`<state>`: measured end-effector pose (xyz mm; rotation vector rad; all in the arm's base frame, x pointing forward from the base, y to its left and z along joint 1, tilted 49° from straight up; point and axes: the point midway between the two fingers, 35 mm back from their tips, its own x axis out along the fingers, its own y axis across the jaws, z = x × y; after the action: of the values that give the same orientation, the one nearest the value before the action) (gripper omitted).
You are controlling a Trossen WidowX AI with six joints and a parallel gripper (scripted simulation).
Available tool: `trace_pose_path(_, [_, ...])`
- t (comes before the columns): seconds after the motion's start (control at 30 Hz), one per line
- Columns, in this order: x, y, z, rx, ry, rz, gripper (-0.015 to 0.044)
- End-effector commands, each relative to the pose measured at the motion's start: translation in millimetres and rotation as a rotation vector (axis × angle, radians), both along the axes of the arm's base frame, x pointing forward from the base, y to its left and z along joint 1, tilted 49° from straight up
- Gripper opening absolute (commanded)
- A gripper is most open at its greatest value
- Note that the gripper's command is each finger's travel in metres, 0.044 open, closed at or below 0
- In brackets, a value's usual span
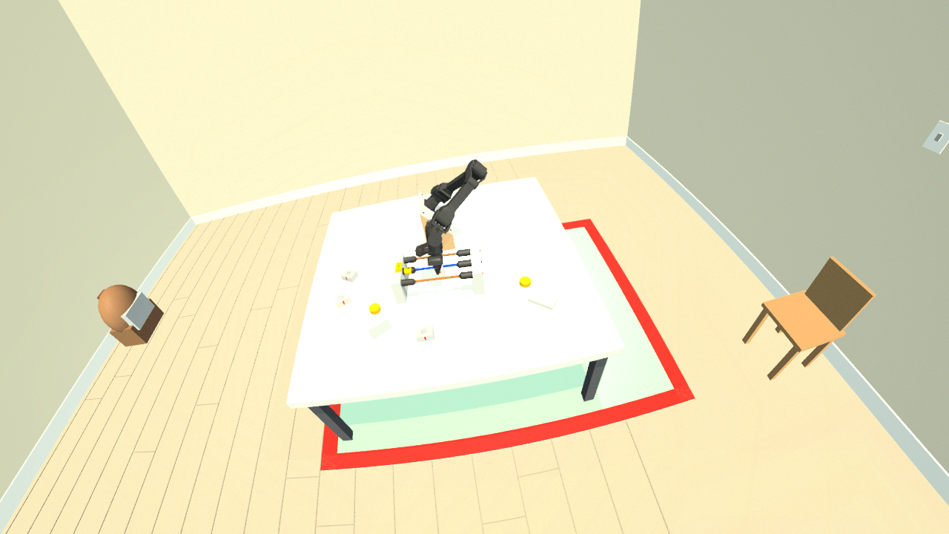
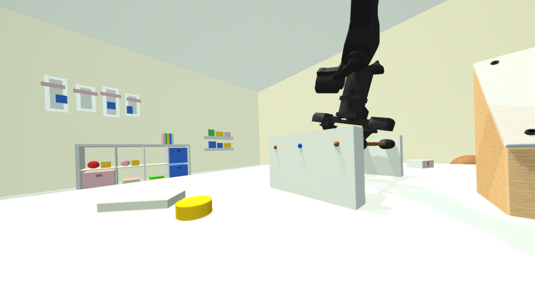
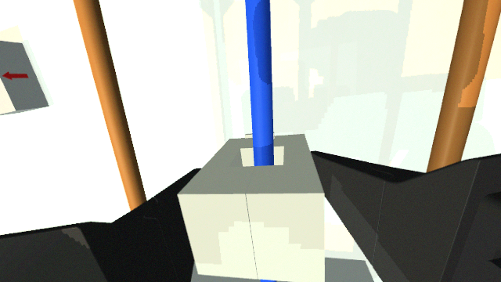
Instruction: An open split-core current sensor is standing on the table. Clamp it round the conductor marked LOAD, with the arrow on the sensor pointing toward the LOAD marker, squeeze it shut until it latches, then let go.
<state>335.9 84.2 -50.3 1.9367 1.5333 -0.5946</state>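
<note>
Wrist view; pincer (image 1: 437, 268) (image 3: 256, 167) part-open, clamping boxy matte sensor (image 3: 252, 231); smooth blue cylindrical conductor (image 1: 451, 266) (image 3: 262, 78) through square hole

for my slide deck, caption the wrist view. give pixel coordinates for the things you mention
Gripper (image 3: 256, 167) shut on the pale sensor (image 3: 252, 231), which surrounds the blue conductor (image 3: 261, 78) between two orange ones

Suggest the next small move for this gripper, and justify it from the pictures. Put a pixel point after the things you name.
Probably it should open its fingers slightly to let go: the wrist view shows the current sensor (image 3: 250, 231) around the blue conductor (image 1: 451, 266) (image 3: 261, 78), its halves meeting at a thin seam, while the gripper (image 3: 256, 167) grips it. Whether the latch has caught cannot be seen.
</note>
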Motion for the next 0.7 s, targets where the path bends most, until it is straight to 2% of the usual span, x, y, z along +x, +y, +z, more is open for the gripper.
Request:
trace_pose_path(0.0, [0.0, 0.0, 0.0, 0.000, 0.000, 0.000, 0.0196])
trace_pose_path(0.43, [0.0, 0.0, 0.0, 0.000, 0.000, 0.000, 0.0109])
trace_pose_path(0.57, [0.5, -0.6, -1.1, 0.000, 0.023, 0.019, 0.0004])
trace_pose_path(0.67, [-1.8, -0.7, -0.2, -0.001, 0.029, 0.014, 0.0000])
